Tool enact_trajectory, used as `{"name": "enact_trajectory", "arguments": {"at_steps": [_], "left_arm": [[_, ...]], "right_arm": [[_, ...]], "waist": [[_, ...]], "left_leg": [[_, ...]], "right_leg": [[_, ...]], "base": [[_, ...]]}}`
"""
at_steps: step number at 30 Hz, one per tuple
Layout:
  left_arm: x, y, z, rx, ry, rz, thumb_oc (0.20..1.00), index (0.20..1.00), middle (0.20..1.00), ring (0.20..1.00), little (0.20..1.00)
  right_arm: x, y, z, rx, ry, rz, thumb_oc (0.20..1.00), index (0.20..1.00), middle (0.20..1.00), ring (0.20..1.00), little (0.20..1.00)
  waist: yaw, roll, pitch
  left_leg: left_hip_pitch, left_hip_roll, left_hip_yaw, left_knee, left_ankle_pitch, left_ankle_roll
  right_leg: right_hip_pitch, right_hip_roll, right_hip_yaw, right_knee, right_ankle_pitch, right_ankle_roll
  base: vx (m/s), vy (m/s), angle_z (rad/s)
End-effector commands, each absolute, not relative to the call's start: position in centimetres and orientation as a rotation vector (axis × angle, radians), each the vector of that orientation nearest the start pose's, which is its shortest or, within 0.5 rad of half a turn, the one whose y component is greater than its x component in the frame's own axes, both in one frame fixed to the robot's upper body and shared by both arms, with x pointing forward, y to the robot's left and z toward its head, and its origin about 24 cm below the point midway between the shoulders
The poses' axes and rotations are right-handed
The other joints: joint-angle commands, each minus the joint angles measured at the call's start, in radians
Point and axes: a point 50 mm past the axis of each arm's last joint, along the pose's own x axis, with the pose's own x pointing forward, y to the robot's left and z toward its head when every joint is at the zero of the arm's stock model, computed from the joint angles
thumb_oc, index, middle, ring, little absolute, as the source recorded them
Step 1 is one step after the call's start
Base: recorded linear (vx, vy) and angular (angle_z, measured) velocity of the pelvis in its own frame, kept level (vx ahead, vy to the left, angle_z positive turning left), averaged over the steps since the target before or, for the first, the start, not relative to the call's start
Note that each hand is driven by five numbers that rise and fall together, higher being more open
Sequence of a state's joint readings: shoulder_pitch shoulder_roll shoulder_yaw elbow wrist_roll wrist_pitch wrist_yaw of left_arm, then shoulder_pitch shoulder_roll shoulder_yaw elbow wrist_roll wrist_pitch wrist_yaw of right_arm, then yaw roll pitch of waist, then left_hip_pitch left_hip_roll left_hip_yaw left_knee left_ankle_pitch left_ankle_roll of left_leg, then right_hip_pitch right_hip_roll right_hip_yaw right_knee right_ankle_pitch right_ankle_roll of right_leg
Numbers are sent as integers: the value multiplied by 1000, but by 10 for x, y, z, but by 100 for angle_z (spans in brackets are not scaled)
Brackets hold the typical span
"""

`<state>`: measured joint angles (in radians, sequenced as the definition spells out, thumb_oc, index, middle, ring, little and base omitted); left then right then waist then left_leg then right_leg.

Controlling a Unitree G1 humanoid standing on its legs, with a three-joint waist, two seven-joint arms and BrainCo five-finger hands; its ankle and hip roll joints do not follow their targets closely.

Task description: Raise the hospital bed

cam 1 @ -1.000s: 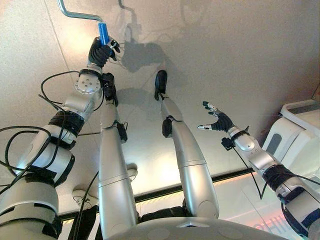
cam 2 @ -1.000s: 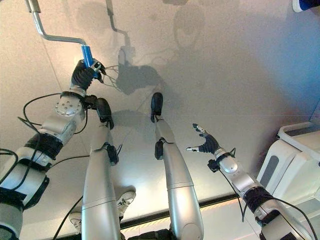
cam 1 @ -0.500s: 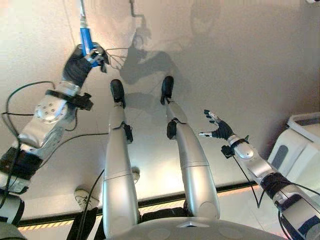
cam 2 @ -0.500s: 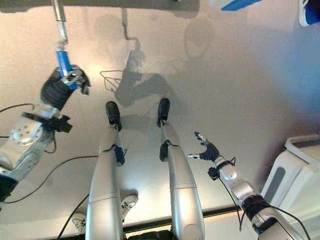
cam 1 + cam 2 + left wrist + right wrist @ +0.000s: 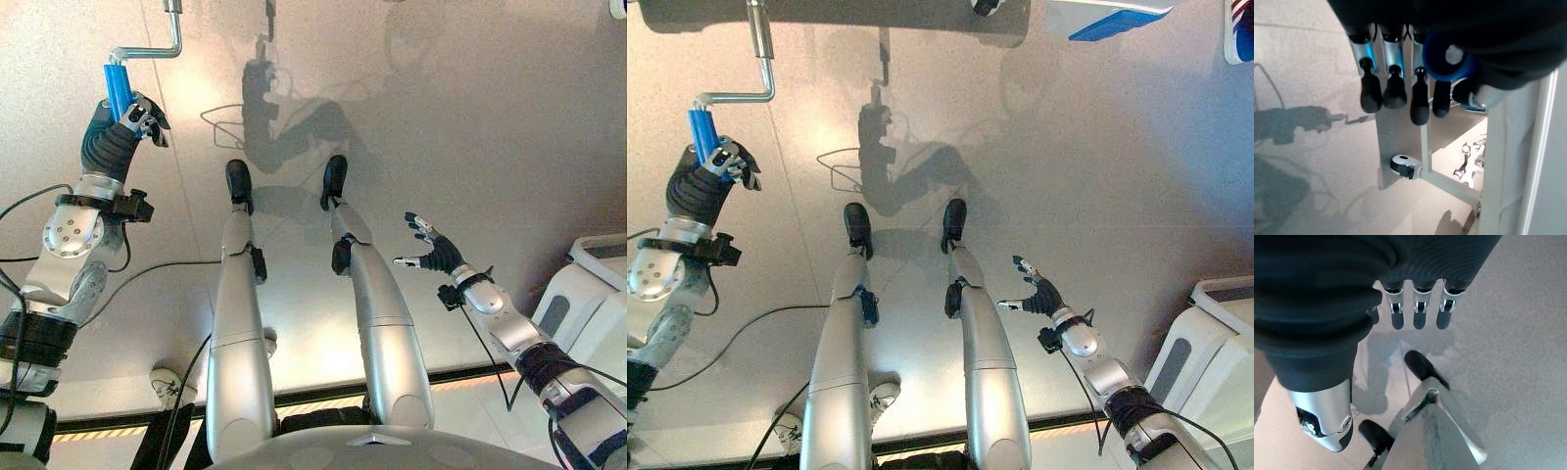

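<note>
Tightly curled, the left hand point(image 5: 120, 125) wraps the blue grip point(image 5: 117, 89) of the crank point(image 5: 752, 78), up at the robot's far left over the floor point(image 5: 470, 127); its bent steel shaft runs to the bed frame point(image 5: 823, 14). Right hand point(image 5: 434, 254) hangs free low on the right, fingers loosely spread, holding nothing.

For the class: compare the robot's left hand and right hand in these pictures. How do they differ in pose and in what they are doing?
The left hand is raised far forward, its fingers curled round the blue crank handle; the right hand hangs lower, beside the robot, holding nothing. The left hand's fingers wrap the grip, while the right hand's fingers are straight and spread over bare floor. Both have silver fingers with dark tips and a dark ribbed cover.
</note>
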<state>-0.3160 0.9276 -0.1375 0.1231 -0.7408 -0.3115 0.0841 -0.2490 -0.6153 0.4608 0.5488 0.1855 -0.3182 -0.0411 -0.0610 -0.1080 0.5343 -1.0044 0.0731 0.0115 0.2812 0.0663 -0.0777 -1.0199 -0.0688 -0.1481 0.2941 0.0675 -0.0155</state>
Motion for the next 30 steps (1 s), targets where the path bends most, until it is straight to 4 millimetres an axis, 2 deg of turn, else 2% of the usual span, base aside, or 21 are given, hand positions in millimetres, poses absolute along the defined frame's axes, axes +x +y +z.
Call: {"name": "enact_trajectory", "arguments": {"at_steps": [1, 8, 12, 15, 18, 22, 30], "left_arm": [[275, 285, 139, 216, -303, 38, 200, 200, 200, 200, 200], [301, 275, 131, 121, -278, 88, 200, 200, 200, 200, 200], [324, 267, 124, 59, -233, 136, 200, 200, 200, 200, 200], [342, 268, 120, 59, -170, 183, 200, 200, 200, 200, 200], [351, 273, 119, 64, -132, 225, 200, 200, 200, 200, 200], [364, 280, 125, 78, -93, 281, 200, 200, 200, 200, 200], [376, 281, 141, 145, -86, 289, 200, 200, 200, 200, 200]], "right_arm": [[254, -239, -8, -588, 187, 243, 1000, 1000, 1000, 1000, 1000], [261, -235, 0, -594, 158, 249, 1000, 1000, 1000, 1000, 1000], [265, -231, 3, -603, 149, 257, 1000, 1000, 1000, 1000, 1000], [270, -231, 5, -608, 148, 256, 1000, 1000, 1000, 1000, 1000], [273, -230, 8, -611, 143, 261, 1000, 1000, 1000, 1000, 1000], [278, -226, 11, -604, 135, 278, 1000, 1000, 1000, 1000, 1000], [280, -221, 16, -579, 118, 314, 1000, 1000, 1000, 1000, 1000]], "waist": [[26, 0, -15], [7, -26, -15], [-15, -50, -15], [-30, -68, -15], [-40, -76, -15], [-54, -91, -15], [-77, -107, -15]], "left_leg": [[-24, -61, 41, 37, -83, 70], [-36, -53, 44, 59, -94, 72], [-53, -46, 44, 87, -109, 74], [-62, -41, 46, 103, -117, 75], [-69, -36, 46, 112, -122, 74], [-79, -32, 43, 125, -131, 74], [-126, -28, 42, 180, -152, 76]], "right_leg": [[-3, -1, 12, -44, 34, 111], [-12, 6, 19, -42, 33, 108], [-26, 11, 21, -33, 34, 107], [-34, 18, 25, -26, 33, 105], [-40, 21, 26, -23, 32, 105], [-50, 27, 28, -16, 29, 105], [-88, 41, 33, 9, 23, 102]], "base": [[0, 0, 0], [4, 8, 1], [14, 21, 3], [17, 27, 5], [0, 0, 0], [15, 14, -6], [12, 5, -7]]}}
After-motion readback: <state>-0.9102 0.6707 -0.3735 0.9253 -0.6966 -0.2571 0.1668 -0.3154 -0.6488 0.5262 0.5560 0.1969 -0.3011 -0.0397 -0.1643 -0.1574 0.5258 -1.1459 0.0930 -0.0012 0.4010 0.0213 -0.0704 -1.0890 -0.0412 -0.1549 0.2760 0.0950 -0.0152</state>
